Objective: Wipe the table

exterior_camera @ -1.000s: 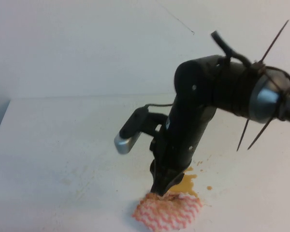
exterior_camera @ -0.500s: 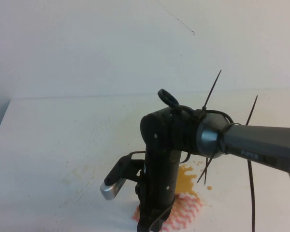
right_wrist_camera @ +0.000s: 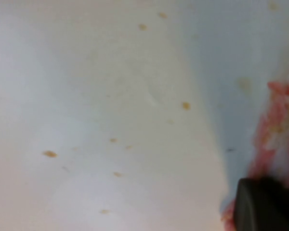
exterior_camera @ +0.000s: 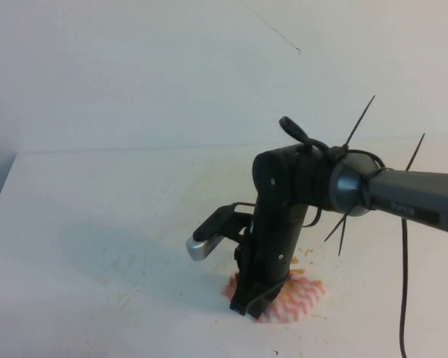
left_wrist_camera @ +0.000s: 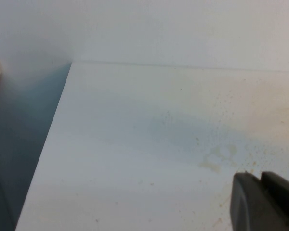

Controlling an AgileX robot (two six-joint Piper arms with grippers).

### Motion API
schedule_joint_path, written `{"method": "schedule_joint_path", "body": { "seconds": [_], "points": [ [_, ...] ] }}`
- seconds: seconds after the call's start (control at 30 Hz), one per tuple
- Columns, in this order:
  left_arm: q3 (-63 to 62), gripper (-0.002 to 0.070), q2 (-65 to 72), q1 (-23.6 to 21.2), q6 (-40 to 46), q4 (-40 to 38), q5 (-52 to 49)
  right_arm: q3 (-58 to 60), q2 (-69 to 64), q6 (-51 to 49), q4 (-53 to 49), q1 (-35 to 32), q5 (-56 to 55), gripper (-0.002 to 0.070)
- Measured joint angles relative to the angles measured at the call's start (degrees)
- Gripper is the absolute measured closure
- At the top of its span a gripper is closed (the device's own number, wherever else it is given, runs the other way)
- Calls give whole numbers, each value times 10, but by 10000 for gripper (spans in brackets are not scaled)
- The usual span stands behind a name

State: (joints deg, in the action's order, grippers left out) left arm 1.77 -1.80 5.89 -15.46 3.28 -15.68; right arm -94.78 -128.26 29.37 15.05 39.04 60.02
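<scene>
A red-and-white patterned cloth lies bunched on the white table, near the front at the right of centre. My right gripper points down onto the cloth's left edge and is shut on the cloth. In the right wrist view the cloth shows pink beside the dark fingertip. A few brown specks remain just behind the cloth. My left gripper is out of the high view. Its two dark fingers lie close together, above bare table.
Faint brownish rings and specks mark the tabletop near the left gripper. The table's left edge drops off into a dark gap. Small orange-brown droplets dot the surface beside the cloth. A white wall stands behind the table.
The right gripper dipped to the cloth near the front edge, then dragged it away from me over the brown puddle, which no longer shows.
</scene>
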Motion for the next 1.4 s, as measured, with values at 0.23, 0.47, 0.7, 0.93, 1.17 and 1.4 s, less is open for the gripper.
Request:
{"method": "schedule_joint_path", "body": {
  "seconds": [0.23,0.47,0.7,0.93,1.17,1.4],
  "points": [
    [0,675,0,0,0,0,0,-2,-4,12,25,-83,-13,671],
    [0,675,0,0,0,0,0,-2,-8,37,73,-155,-24,671],
    [0,675,0,0,0,0,0,2,-6,95,115,-167,-27,671],
    [0,675,0,0,0,0,0,-10,44,88,79,-143,-35,540],
    [0,675,0,0,0,0,0,-36,86,3,-79,-143,-27,344],
    [0,675,0,0,0,0,0,21,86,-23,-122,-144,-52,327]
  ]
}}
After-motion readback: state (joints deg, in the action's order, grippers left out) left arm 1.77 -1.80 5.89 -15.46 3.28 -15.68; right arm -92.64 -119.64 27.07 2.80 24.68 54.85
